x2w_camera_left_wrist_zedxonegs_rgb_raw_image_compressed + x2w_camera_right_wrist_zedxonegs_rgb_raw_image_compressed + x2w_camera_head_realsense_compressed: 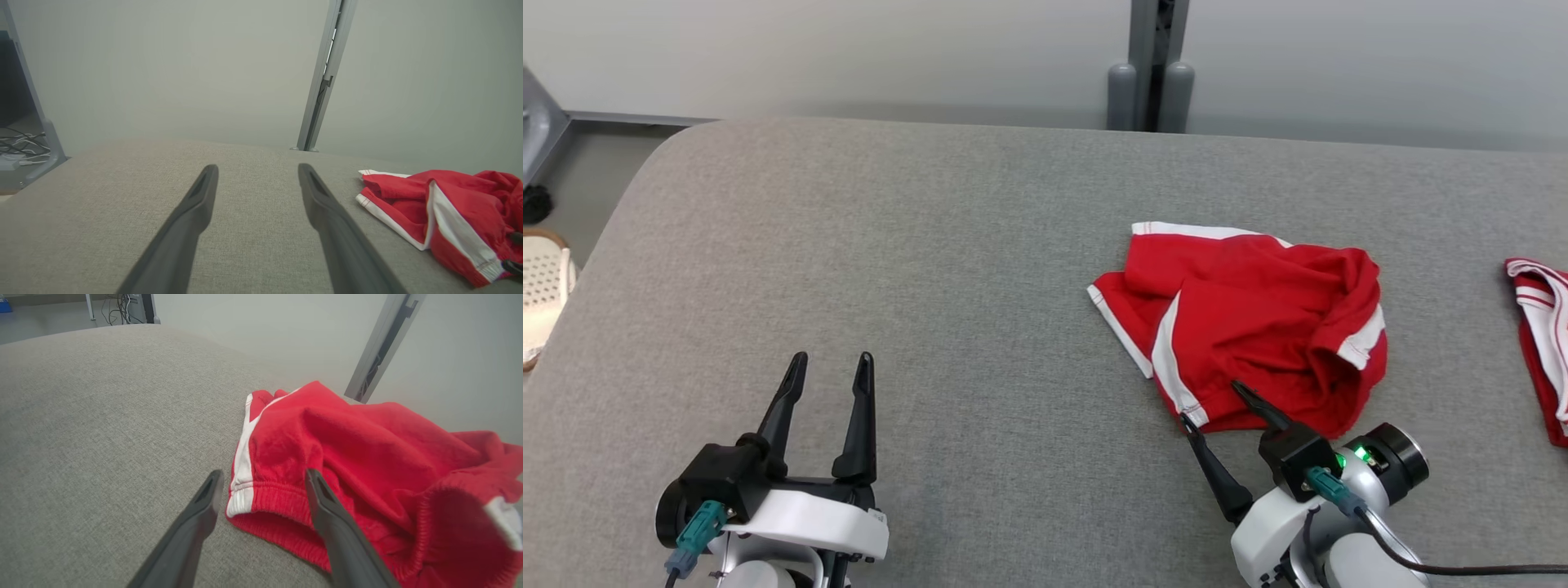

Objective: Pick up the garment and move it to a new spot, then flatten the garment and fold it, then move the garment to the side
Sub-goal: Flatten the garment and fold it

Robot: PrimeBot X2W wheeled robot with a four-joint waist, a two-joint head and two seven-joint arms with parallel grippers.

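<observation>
Right gripper [1211,403]: jaws spread wide with nothing between them yet. It sits at the near-left corner of the red shorts [1250,318].
Finger placement: in the right wrist view one finger [206,498] lies over bare grey cushion [931,245] just beside the white side stripe [244,457]. The other lies over the elastic waistband [282,498]. Whether either presses on the cloth I cannot tell.
Direction: the shorts spread ahead of this gripper and to the robot's right, and the waistband edge runs across the gap between the fingers.
Long axis: none clear, since the shorts are a crumpled heap, right of centre on the cushion.
Nearer arm: the right, by a wide margin.
Left gripper [832,357]: fully open and empty, over bare cushion, well apart from the shorts.
Head view adds: a second red-and-white garment [1543,343] at the right edge, well apart.
Right wrist view adds: the waistband's gathered ribbing.
Judged step: closing on the waistband corner for the first pick-up.
</observation>
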